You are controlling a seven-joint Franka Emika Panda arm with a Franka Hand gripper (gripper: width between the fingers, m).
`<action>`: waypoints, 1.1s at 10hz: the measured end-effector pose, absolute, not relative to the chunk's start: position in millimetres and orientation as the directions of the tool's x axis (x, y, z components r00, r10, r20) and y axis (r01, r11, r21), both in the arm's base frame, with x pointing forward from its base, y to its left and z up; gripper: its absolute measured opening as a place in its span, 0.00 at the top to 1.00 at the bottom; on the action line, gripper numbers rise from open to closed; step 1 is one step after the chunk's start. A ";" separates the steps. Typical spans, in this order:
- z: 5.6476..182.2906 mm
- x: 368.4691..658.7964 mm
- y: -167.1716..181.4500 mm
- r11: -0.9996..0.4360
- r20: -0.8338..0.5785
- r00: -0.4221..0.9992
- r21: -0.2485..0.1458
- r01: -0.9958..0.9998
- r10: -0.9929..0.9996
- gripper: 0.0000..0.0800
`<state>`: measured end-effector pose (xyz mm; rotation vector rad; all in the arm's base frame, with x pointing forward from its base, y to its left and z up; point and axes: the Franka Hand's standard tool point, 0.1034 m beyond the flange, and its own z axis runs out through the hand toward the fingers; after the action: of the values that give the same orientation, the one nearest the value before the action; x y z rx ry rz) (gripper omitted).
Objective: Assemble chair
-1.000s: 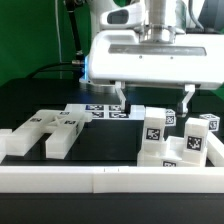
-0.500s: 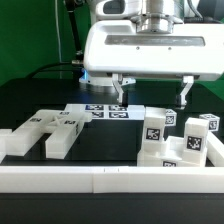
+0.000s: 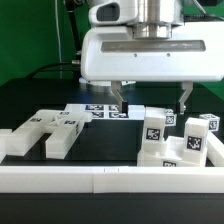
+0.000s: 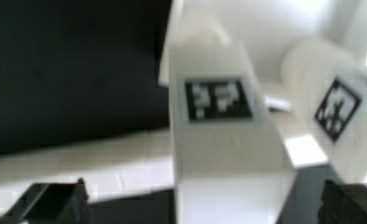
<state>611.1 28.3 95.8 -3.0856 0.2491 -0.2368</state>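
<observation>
Chair parts [image 3: 62,122] loose on counter [image 3: 40,95], 8 to 4 o'clock, exterior view | gripper [image 3: 151,100] wide, empty, poised over upright block [image 3: 154,130] | step judged: grasp approach | next: descent, closure required

Black table [image 3: 30,100] and the parts it carries. Exterior view's left: flat white plastic slabs [image 3: 45,132] with black-and-white square tags, lying side by side. Exterior view's right: upright white plastic blocks [image 3: 155,130], likewise tagged, set close together. Behind and between the two groups: the marker board [image 3: 100,111]. Along the near edge: long white border rail [image 3: 110,178].
</observation>
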 end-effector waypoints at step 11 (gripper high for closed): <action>81.4 611.7 28.6 -0.984 -0.135 0.978 -0.065 -0.168 -0.158 0.23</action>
<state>611.7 28.6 81.4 -3.0482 0.2512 0.1991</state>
